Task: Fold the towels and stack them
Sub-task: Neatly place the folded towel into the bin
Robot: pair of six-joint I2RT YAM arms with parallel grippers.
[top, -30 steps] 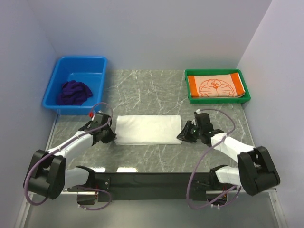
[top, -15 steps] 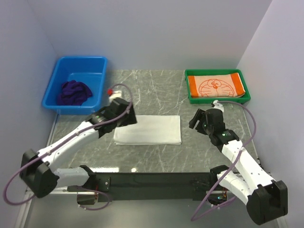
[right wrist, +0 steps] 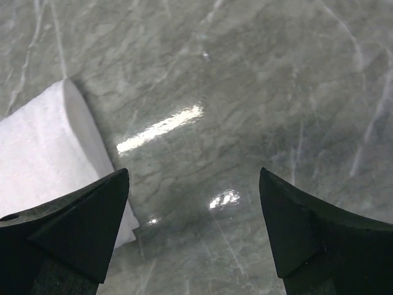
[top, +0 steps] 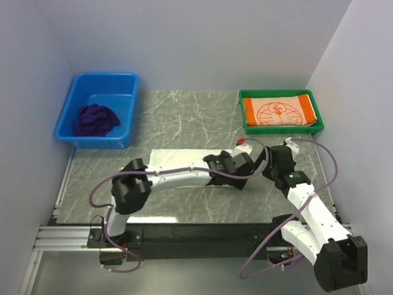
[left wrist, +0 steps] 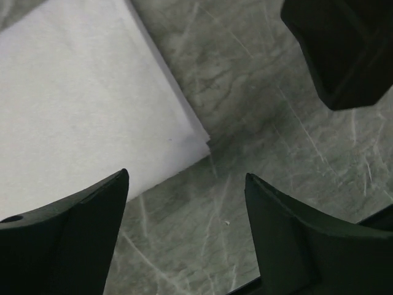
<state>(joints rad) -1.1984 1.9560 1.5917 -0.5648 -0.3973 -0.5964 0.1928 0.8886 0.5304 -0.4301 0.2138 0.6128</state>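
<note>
Evidently both grips had just been released. The left gripper (left wrist: 186,174), jaws wide and empty, had swung across the white towel (left wrist: 80,92) to hover over its right-hand end. The right gripper (right wrist: 193,170), equally wide and holding nothing, had lifted clear just beside that end. The white towel lay flat and folded near the desk's (top: 184,117) middle. Judgement: this fold is finished, stacking remains. Farther back, the orange Doraemon towel (top: 279,112) lay folded in the green tray (top: 276,131) at the far right corner. The purple towel (top: 95,118) sat crumpled in the blue bin (top: 73,138) at the far left.
</note>
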